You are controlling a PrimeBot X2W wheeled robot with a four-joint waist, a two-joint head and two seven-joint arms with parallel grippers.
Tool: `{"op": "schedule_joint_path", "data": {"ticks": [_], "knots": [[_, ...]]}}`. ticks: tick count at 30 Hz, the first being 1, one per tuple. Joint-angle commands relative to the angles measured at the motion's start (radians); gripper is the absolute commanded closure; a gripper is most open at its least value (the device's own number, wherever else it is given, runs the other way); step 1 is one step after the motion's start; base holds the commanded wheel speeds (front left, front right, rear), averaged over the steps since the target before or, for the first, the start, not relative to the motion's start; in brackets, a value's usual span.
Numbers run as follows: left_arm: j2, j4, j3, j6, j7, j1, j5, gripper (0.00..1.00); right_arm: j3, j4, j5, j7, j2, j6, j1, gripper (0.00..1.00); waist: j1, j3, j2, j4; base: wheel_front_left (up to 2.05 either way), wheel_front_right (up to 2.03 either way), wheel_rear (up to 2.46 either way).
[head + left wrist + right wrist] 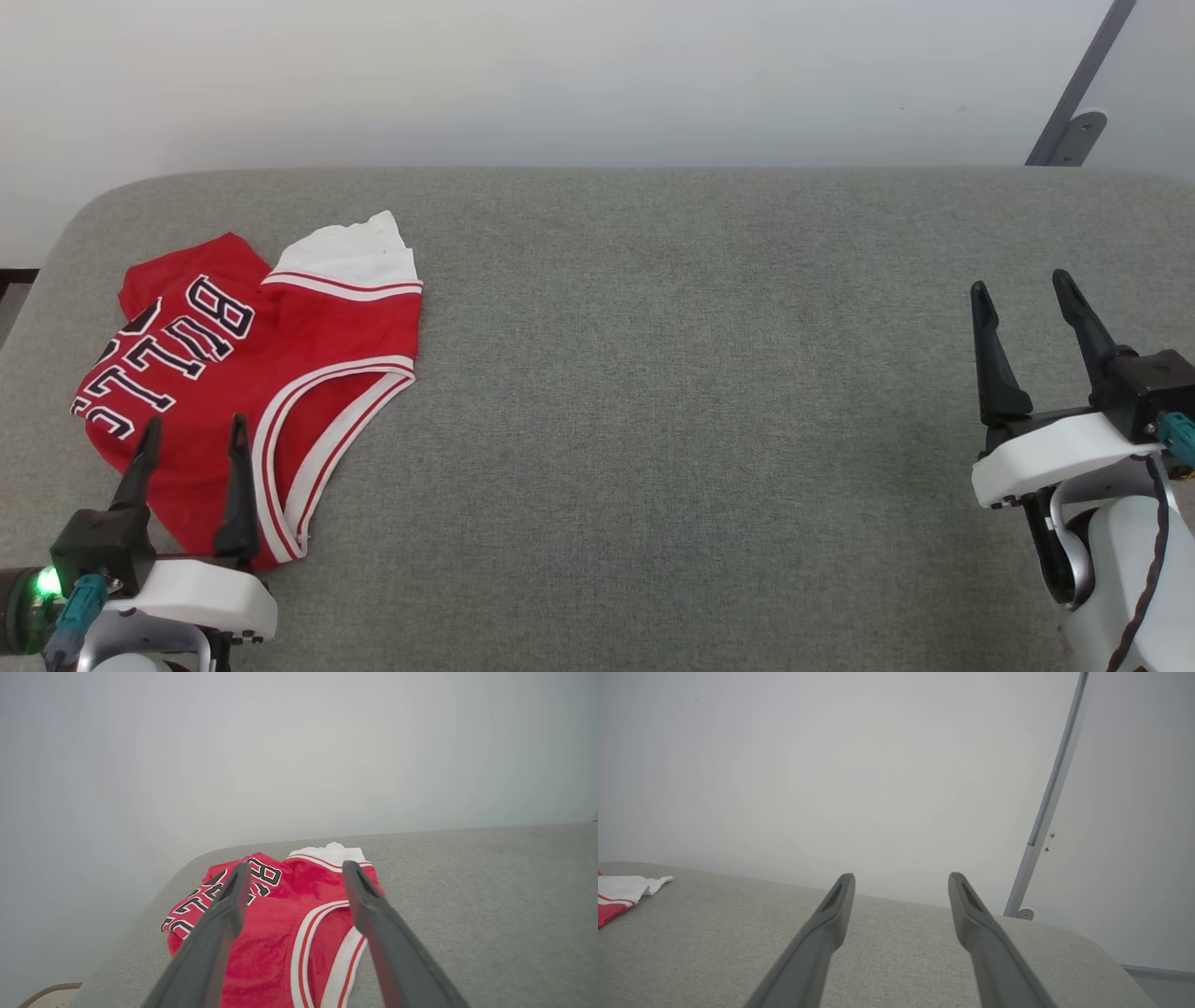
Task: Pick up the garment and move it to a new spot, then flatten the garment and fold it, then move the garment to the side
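The garment [280,373] is a small red jersey with white-and-red striped trim and black "BULLS" lettering. It lies crumpled and partly folded over at the left end of the grey padded table [700,392], a white inner flap showing at its far edge. My left gripper [194,431] hovers open over the garment's near part, nothing between its fingers. In the left wrist view the garment [280,924] lies just beyond and below the left gripper [294,870]. My right gripper [1022,287] stands open at the table's right end, far from the garment. In the right wrist view the right gripper [901,879] is open, and a corner of the garment [621,891] shows at the left edge.
A pale wall rises behind the table. A grey metal post [1074,103] with a bracket leans at the back right, also in the right wrist view as the metal post [1045,812]. The table's far corners are rounded. Bare grey surface stretches between the garment and my right gripper.
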Motion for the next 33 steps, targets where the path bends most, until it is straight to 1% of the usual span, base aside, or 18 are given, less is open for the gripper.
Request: {"op": "schedule_joint_path", "data": {"ticks": [1,10,13,21,25,29,30,33], "knots": [[0.001,0.002,0.005,-0.006,-0.006,-0.010,0.013,0.00,-0.001,-0.005,0.005,-0.006,0.001,0.000,-0.005,0.00,-0.0001,0.000,0.0000,0.001,0.00,0.00,0.00],[-0.014,0.025,0.004,-0.024,-0.006,-0.018,-0.040,0.00,-0.009,-0.001,0.046,-0.006,0.017,0.000,0.021,0.00,-0.0001,0.004,0.0000,0.004,0.00,0.00,0.00],[-0.008,0.035,0.001,-0.030,-0.006,-0.024,-0.062,0.00,-0.010,-0.003,0.058,-0.006,0.017,0.000,0.024,0.00,-0.0001,0.007,0.0000,0.003,0.00,0.00,0.00],[0.000,0.045,-0.010,-0.033,-0.006,-0.031,-0.072,0.00,-0.010,0.000,0.075,-0.006,0.019,0.000,0.021,0.00,-0.0001,0.006,0.0000,0.009,0.00,0.00,0.00],[-0.005,0.056,-0.013,-0.033,-0.006,-0.036,-0.083,0.00,0.000,-0.003,0.092,-0.006,0.026,0.000,0.027,0.00,-0.0001,0.002,0.0000,0.034,0.00,0.00,0.00],[-0.007,0.069,-0.014,-0.033,-0.006,-0.038,-0.089,0.00,0.021,-0.001,0.107,-0.006,0.034,0.000,0.033,0.00,-0.0001,0.004,0.0000,0.077,0.00,0.00,0.00],[-0.007,0.069,-0.014,-0.033,-0.006,-0.038,-0.089,0.00,0.021,-0.001,0.107,-0.006,0.034,0.000,0.033,0.00,-0.0001,0.004,0.0000,0.077,0.00,0.00,0.00],[-0.010,0.076,-0.007,-0.033,-0.006,-0.035,-0.089,0.00,0.040,0.003,0.116,-0.006,0.036,0.000,0.033,0.00,-0.0001,0.005,0.0000,0.121,0.00,0.00,0.00]]}}
